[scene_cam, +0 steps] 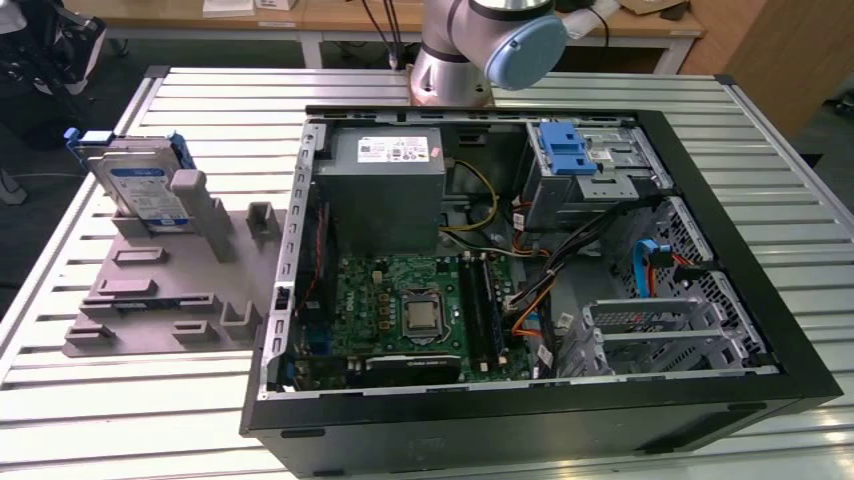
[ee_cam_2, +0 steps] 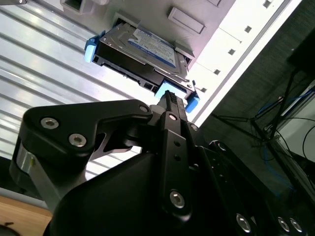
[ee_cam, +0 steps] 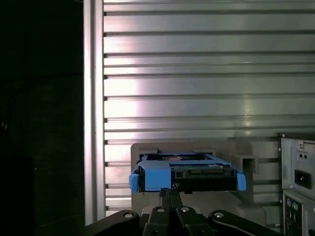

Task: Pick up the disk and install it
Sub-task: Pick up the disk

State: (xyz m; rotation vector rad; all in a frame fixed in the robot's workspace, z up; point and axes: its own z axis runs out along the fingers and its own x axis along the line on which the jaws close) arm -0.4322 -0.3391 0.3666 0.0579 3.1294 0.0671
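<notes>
One flat silver hard drive with a white-and-blue label in a blue plastic carrier bracket point(scene_cam: 140, 188) stands on edge in a slot of one grey plastic holder block point(scene_cam: 160, 290), at the exterior view's left. One holder, one disk. One open black computer case point(scene_cam: 747, 250) lies beside the holder on the slatted metal desk point(scene_cam: 134, 400). Inside the case are one grey metal box with a white sticker point(scene_cam: 380, 190), one green circuit board point(scene_cam: 414, 320) and one silver bay with a blue plastic latch point(scene_cam: 567, 155). One robot arm point(scene_cam: 481, 50) rises at the far edge of the desk. One black hand point(ee_cam: 170, 192) shows in the first wrist view, its fingers together with nothing between them. Its tips point at the disk's point(ee_cam: 187, 173) blue bracket edge. The second wrist view has the same line-up, hand point(ee_cam_2: 170, 98) aimed at the disk point(ee_cam_2: 140, 46) in its holder. Contact cannot be told from the wrist views.
</notes>
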